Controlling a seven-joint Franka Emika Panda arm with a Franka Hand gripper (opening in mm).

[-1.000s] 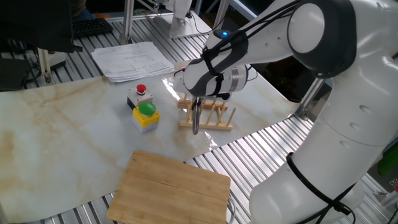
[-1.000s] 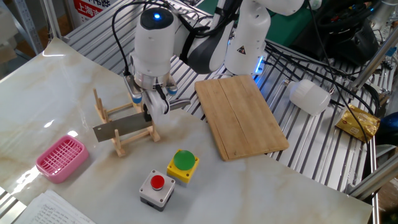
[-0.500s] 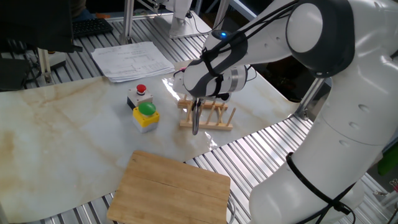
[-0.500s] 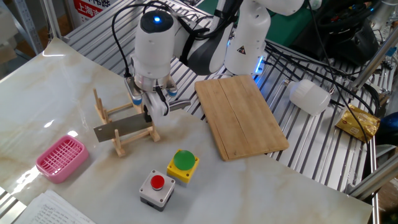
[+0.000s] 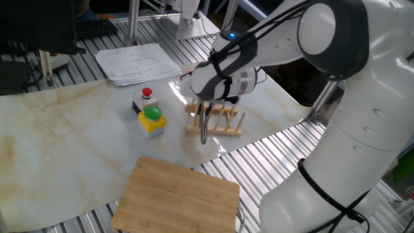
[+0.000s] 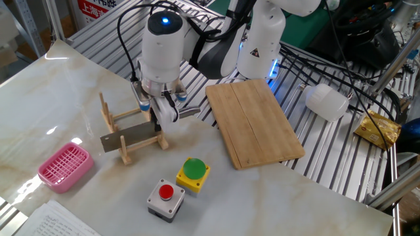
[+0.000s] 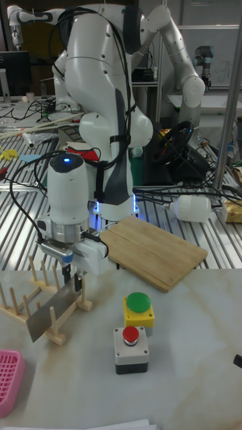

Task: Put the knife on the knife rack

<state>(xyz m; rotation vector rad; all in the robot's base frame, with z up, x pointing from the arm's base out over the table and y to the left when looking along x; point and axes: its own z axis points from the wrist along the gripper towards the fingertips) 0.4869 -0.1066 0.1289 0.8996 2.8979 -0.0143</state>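
The knife rack (image 6: 117, 118) is a small light-wood frame with upright pegs, standing on the marble tabletop (image 6: 59, 85). The knife (image 6: 128, 137) is silvery with a broad blade. It stands on edge across the rack's rails, between pegs, and its steel handle (image 6: 188, 111) pokes out toward the cutting board. My gripper (image 6: 159, 113) points straight down over the rack's near end and is shut on the knife where blade meets handle. The tall fixed view shows the gripper (image 7: 71, 274), the blade (image 7: 49, 311) and the rack (image 7: 19, 299). In one fixed view the blade (image 5: 204, 127) hangs edge-on below the gripper (image 5: 206, 107) at the rack (image 5: 223, 123).
A wooden cutting board (image 6: 252, 121) lies right of the rack. A green button on a yellow box (image 6: 193, 173) and a red button on a grey box (image 6: 165, 198) sit in front. A pink basket (image 6: 63, 166) stands left, a white cylinder (image 6: 327, 101) far right, papers (image 5: 137, 62) at the front left.
The knife has sunk slightly lower into the rack along with the gripper. Everything else is unmoved.
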